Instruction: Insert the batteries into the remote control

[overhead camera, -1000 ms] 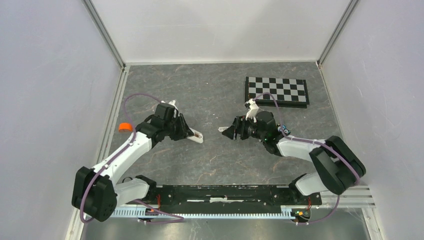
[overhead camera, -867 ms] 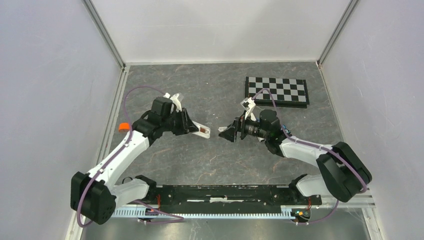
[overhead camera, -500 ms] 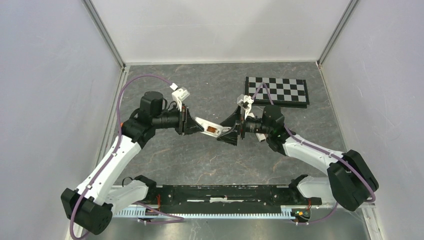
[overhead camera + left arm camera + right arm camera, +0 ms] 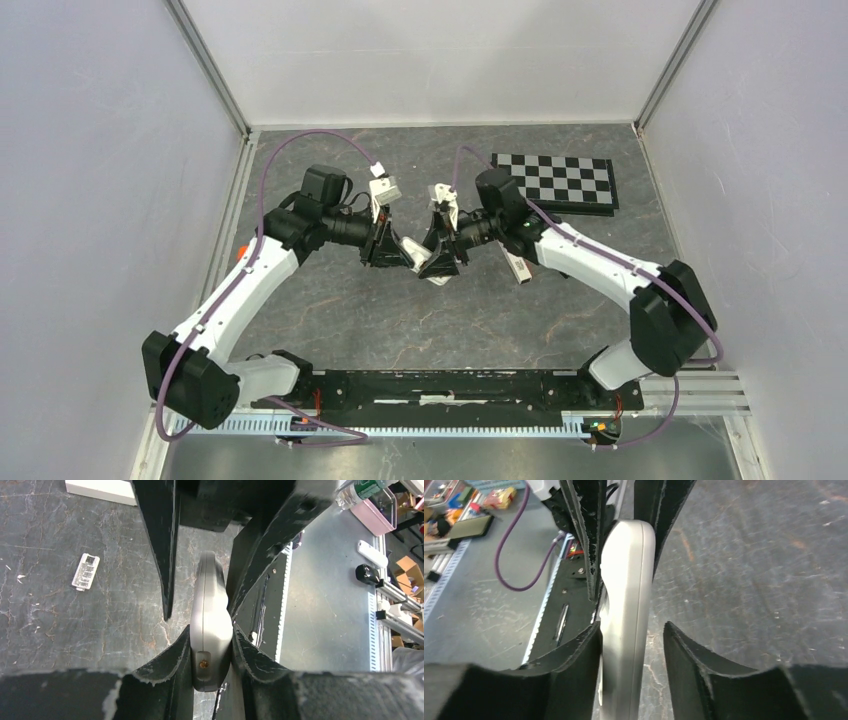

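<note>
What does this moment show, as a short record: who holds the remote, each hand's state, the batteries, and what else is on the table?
remote control: held edge-on, one end in each hand
left hand: shut on the remote control, both fingers pressed to its sides
right hand: open around the other end; one finger touches it, the other stands apart
batteries: none visible in any view
table: small clear piece, white bar, checkerboard
</note>
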`<state>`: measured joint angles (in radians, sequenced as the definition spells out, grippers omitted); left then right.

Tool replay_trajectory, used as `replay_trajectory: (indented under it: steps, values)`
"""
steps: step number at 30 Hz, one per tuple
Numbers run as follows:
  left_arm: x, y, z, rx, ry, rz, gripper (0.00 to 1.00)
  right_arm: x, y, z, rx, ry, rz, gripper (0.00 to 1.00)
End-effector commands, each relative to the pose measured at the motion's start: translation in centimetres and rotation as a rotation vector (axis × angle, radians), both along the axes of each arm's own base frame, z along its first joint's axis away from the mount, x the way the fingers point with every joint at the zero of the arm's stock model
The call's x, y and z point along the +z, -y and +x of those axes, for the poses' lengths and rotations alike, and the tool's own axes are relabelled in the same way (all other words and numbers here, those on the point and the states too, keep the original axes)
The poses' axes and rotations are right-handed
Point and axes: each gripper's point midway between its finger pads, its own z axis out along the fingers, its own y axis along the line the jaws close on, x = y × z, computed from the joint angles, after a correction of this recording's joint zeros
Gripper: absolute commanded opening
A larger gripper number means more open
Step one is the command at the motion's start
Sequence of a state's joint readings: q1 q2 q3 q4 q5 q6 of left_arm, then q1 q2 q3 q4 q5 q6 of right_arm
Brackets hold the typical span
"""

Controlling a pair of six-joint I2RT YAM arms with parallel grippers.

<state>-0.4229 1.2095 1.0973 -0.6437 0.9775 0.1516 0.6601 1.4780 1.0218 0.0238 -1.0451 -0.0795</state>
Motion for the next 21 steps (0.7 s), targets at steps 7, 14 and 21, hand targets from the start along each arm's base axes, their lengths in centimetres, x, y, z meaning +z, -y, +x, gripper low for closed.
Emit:
replay_trajectory:
  steps: [7,14,21]
  values:
    - [5.0,0.5,0.5,-0.01,0.125,-0.085,0.45,0.2,-0.3,-1.4,0.103,-0.079,-0.048,0.07]
    - [7.6,2.1,3.0,0.243,-0.075,-0.312,0.88,5.3,-0.1,-1.3,-0.072,-0.137,0.203,0.0]
    - [8.8,2.3,4.5,0.372,-0.16,-0.544,0.9,9.5,1.5,-1.5,-0.128,-0.174,0.435,0.0]
